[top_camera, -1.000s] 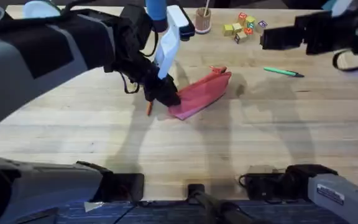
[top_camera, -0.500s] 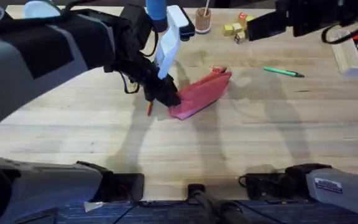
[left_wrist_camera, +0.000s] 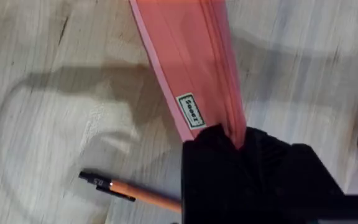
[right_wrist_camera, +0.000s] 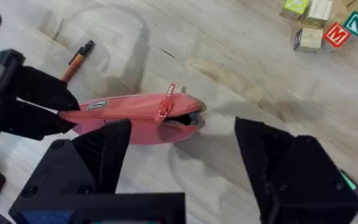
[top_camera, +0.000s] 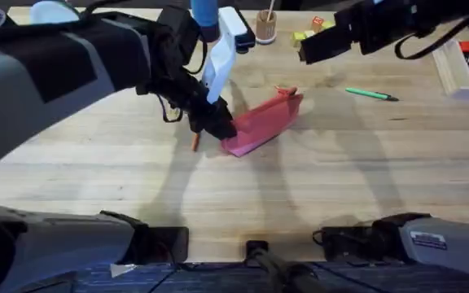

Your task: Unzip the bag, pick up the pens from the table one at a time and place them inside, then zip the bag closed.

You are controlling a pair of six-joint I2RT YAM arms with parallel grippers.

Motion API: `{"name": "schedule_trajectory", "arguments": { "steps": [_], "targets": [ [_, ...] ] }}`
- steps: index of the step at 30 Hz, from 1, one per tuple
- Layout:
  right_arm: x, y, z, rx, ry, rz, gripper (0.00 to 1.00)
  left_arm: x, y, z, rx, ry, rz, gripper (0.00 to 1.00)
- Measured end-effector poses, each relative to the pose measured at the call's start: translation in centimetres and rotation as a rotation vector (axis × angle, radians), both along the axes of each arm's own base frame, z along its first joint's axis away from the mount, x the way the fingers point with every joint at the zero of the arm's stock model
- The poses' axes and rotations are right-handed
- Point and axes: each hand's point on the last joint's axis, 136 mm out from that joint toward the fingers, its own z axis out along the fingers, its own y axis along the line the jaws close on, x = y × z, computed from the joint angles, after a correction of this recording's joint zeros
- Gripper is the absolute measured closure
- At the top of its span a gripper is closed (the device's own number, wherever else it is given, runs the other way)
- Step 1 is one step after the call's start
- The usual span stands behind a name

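One bag (top_camera: 263, 122) pinched by left claw (top_camera: 218, 124), two pens (top_camera: 370, 94), right claw (right_wrist_camera: 182, 158) spread wide

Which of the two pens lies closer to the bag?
The orange pen with the black cap: it lies just beside the pink bag, at the end the left gripper holds. The green pen lies well apart.

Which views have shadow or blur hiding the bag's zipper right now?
Overhead: left arm's near part large and blurred, soft arm shadows on the table, bag lit. Left wrist: left gripper covers the bag's end. Right wrist: zipper pull sharp, unshadowed.
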Motion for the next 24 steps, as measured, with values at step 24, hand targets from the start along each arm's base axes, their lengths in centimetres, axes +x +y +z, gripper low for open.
{"name": "schedule_trajectory", "arguments": {
  "steps": [24],
  "targets": [
    [0.01, 0.15, 0.08, 0.066, 0.047, -0.093, 0.004, 0.0, 0.0, 0.0, 0.0, 0.0, 0.0, 0.958]
  ]
}}
